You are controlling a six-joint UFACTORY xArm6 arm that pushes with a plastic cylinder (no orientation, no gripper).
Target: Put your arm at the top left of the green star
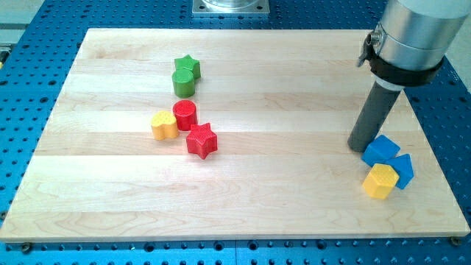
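The green star (pixel 188 65) sits at the view's upper middle-left, touching a green cylinder (pixel 183 82) just below it. My tip (pixel 358 146) is at the lower end of the dark rod, far to the view's right of the green star, beside the left edge of a blue block (pixel 380 149).
A red cylinder (pixel 185 115), a yellow heart-shaped block (pixel 164 125) and a red star (pixel 202 140) cluster below the green blocks. At the right, a second blue block (pixel 403 169) and a yellow hexagonal block (pixel 380 181) sit near the wooden board's edge (pixel 441 169).
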